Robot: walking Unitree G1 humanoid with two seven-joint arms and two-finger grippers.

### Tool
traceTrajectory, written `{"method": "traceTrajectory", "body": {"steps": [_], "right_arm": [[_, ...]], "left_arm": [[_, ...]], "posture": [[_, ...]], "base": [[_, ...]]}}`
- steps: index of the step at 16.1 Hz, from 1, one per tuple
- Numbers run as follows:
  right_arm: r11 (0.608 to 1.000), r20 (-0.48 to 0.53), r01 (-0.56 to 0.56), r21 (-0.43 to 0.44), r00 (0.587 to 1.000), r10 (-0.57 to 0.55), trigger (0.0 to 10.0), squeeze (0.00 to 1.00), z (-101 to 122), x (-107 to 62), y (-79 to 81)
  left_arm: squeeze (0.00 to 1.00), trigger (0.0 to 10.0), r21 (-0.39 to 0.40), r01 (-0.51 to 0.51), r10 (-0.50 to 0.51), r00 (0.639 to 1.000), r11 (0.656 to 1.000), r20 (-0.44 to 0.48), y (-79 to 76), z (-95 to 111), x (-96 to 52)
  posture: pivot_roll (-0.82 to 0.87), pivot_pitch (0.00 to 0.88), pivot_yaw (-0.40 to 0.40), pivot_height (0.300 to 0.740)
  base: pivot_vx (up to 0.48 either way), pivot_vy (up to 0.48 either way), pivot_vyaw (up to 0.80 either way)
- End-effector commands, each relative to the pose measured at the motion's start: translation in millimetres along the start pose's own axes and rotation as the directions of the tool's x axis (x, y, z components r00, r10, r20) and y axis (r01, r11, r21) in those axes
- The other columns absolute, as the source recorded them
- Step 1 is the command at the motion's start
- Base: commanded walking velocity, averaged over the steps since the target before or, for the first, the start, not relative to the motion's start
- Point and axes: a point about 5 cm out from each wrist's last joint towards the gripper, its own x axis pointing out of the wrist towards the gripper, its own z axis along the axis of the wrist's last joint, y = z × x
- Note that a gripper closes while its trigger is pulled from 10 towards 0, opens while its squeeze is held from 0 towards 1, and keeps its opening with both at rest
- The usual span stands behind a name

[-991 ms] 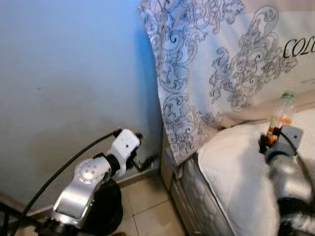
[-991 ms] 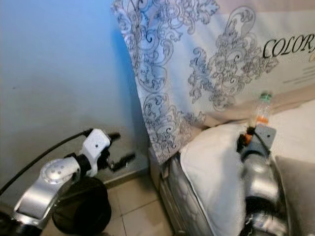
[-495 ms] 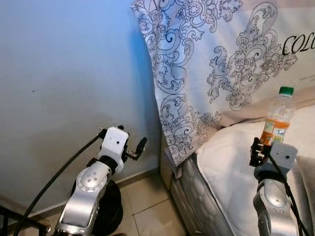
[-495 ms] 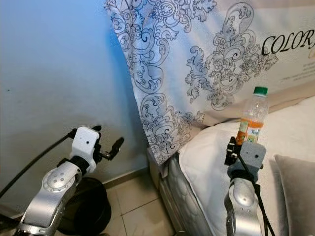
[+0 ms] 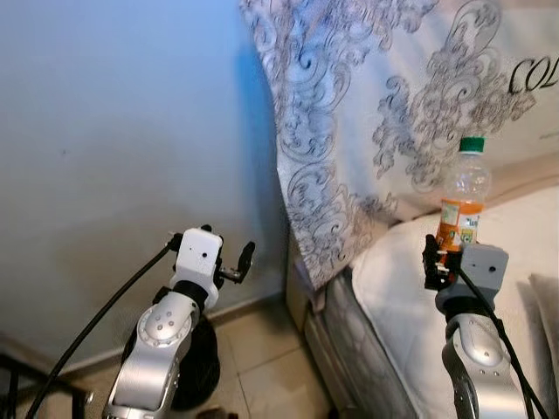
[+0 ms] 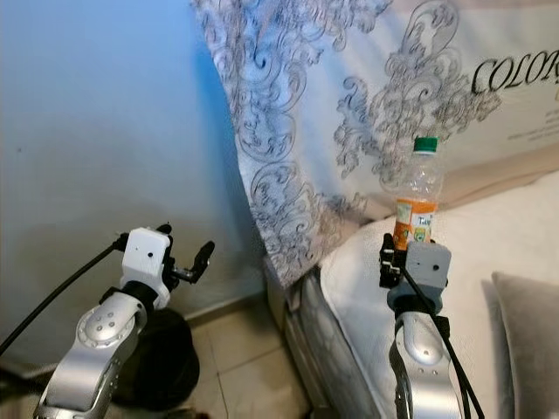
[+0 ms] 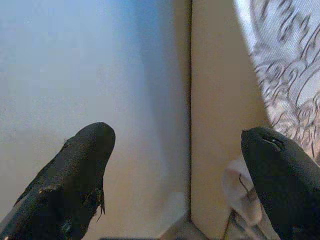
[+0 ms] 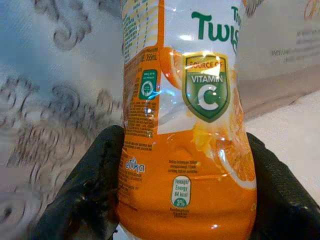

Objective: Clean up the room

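The bottle (image 8: pixel 185 125) carries an orange label reading "Twis" in green letters, cut off at the frame edge; beneath it a green shield says "SOURCE OF VITAMIN C"; the smaller print is too tiny to read; the patterned fabric (image 6: pixel 419 96) behind shows black letters "COLOR".

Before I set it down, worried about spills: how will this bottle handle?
The bottle is tall, narrow, upright in the right gripper, so probably tippy on soft bedding. Thin clear plastic, likely light and squashy. Its green cap is on, so spills seem unlikely.
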Motion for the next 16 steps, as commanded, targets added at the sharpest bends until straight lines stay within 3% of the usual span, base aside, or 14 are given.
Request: {"method": "traceTrajectory", "body": {"steps": [1,5,6,7,11,14,16], "right_arm": [[1.0,-0.015,-0.004,-0.006,1.0,0.004,10.0,0.0,-0.7,-3.1,-0.3],[1.0,-0.06,-0.019,-0.023,0.998,0.018,10.0,0.0,-3.2,-4.7,-0.3],[0.992,-0.117,-0.105,-0.065,0.988,0.097,10.0,0.0,-9.5,-5.5,6.3],[0.992,-0.117,-0.105,-0.065,0.988,0.097,10.0,0.0,-9.5,-5.5,6.3],[0.984,-0.201,-0.17,-0.057,0.967,0.155,10.0,0.0,-16.4,-4.4,7.3],[0.959,-0.3,-0.275,-0.068,0.922,0.244,10.0,0.0,-26.5,-6.2,13.8],[0.963,-0.317,-0.262,-0.059,0.92,0.231,10.0,0.0,-28.3,-3.3,16.1]], "left_arm": [[0.0,10.0,0.008,-0.021,0.021,1.0,1.0,-0.002,1.8,-0.7,-2.4],[0.0,10.0,0.011,-0.026,0.026,1.0,1.0,-0.007,1.5,-1.4,-2.6],[0.0,10.0,0.022,-0.03,0.03,0.999,0.999,-0.009,2.3,-0.7,-1.6],[0.0,10.0,0.022,-0.03,0.03,0.999,0.999,-0.009,2.3,-0.7,-1.6],[0.0,10.0,0.028,-0.042,0.043,0.999,0.999,-0.018,4.2,-0.5,-0.2],[0.0,10.0,0.037,-0.053,0.054,0.998,0.998,-0.037,5.7,-3.2,1.0],[0.0,10.0,0.042,-0.067,0.068,0.997,0.997,-0.037,6.4,-3.0,3.3]], "posture": [[-0.03,0.0,0.019,0.74],[-0.03,0.0,0.023,0.74],[-0.03,0.0,0.026,0.74],[-0.03,0.0,0.026,0.74],[-0.02,0.0,0.028,0.74],[-0.02,0.0,0.024,0.74],[-0.01,0.0,0.025,0.74]], "base": [[-0.289,0.0,0.0],[-0.27,0.0,0.0],[0.0,0.0,0.0],[0.0,0.0,0.0],[0.0,0.0,0.8],[0.0,0.0,0.8],[0.0,0.0,0.76]]}}
